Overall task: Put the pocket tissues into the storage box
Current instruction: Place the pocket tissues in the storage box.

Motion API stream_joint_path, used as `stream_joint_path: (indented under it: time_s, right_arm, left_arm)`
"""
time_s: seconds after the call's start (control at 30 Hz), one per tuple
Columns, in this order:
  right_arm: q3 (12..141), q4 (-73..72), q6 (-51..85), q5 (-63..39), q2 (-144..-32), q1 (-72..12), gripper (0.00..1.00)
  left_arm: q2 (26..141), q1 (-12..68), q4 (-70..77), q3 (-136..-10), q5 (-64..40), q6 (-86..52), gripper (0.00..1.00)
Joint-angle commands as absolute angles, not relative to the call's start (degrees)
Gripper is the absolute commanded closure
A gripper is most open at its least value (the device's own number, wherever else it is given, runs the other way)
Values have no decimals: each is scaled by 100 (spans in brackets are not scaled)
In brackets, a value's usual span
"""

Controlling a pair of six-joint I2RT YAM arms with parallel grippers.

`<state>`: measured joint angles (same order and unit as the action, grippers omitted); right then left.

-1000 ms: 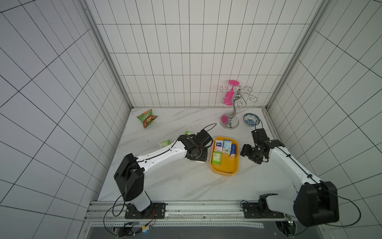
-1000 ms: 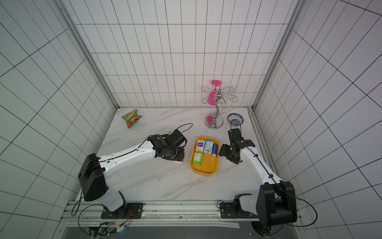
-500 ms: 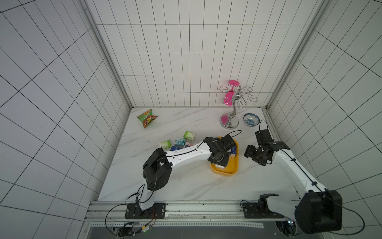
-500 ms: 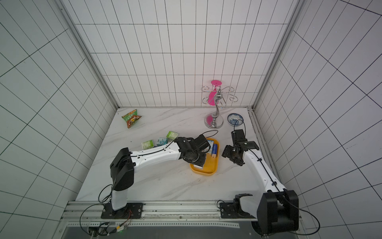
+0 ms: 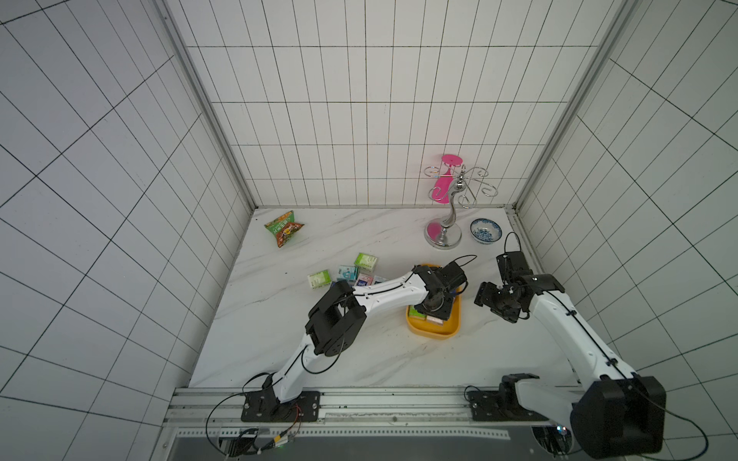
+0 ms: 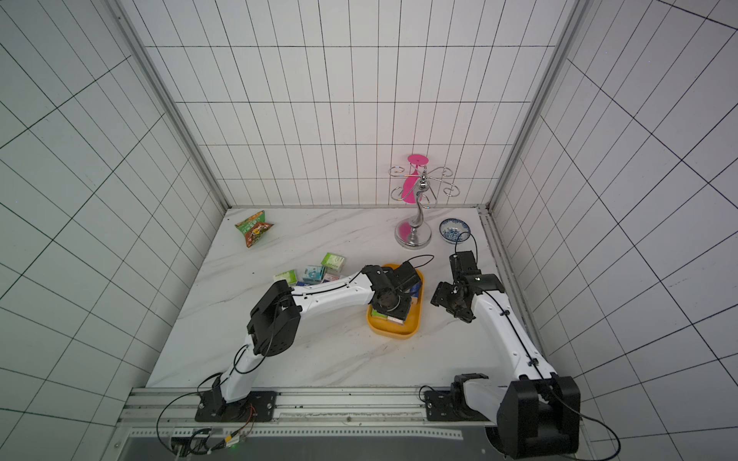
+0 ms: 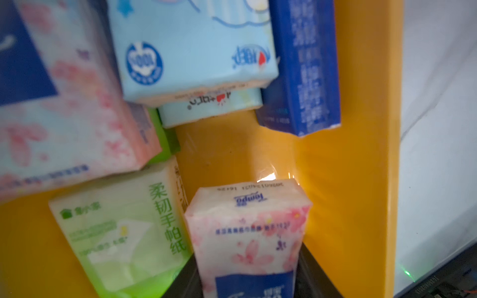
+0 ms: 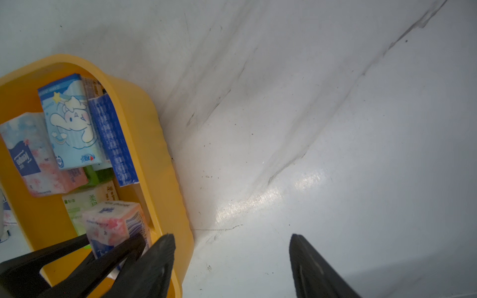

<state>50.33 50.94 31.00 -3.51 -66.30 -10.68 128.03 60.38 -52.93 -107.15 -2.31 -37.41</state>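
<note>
While the left arm [image 5: 391,293] reaches low across the tabletop [image 5: 379,359] into the glossy yellow-orange storage box [image 5: 433,330], its left fingers [image 8: 121,251] clasp a soft, film-wrapped pink-white packet [image 7: 247,232], long axis across them, ends sticking out on either side. Inside it other packets [image 7: 191,51] lie flat. The right fingers [image 8: 309,265] stand spread and empty beside the box's rounded wall.

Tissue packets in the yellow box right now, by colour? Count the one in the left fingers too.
Pink-white packets: 2, one between the left fingers
Light blue packets: 2, stacked
Green packets: 2, one mostly buried
Dark blue packet: 1
Total: 7 showing in the storage box; any fully hidden ones not counted.
</note>
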Motion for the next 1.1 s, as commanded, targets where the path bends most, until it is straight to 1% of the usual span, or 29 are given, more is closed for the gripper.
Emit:
stream_joint_path:
  time_s: [0.0, 0.1, 0.17, 0.43, 0.67, 0.87, 1.07]
  right_arm:
    - [5316, 5278, 3016, -298, -6571, -1011, 26]
    - [5350, 5291, 2975, -335, -6580, -1011, 26]
    - [5377, 5304, 2961, -347, -6570, -1011, 26]
    - [5462, 5333, 2922, -470, -6521, -1011, 26]
    - [5519, 5361, 2909, -669, -6486, -1011, 27]
    - [5590, 5353, 2911, -887, -6586, -1240, 28]
    - [5660, 5162, 3154, -896, -6706, -1687, 28]
  left_arm:
    - [12852, 5878, -5356, -10921, -9, -3884, 46]
    - [12796, 5797, -5361, -10916, -1, -3935, 39]
    - [12728, 5776, -5390, -10912, 31, -3921, 37]
    - [11943, 5748, -5309, -10483, -53, -4002, 35]
    - [10814, 5493, -5187, -9666, -193, -4168, 34]
    - [9908, 4865, -5136, -8784, -230, -4113, 34]
    - [9277, 3795, -5107, -7886, -615, -3404, 34]
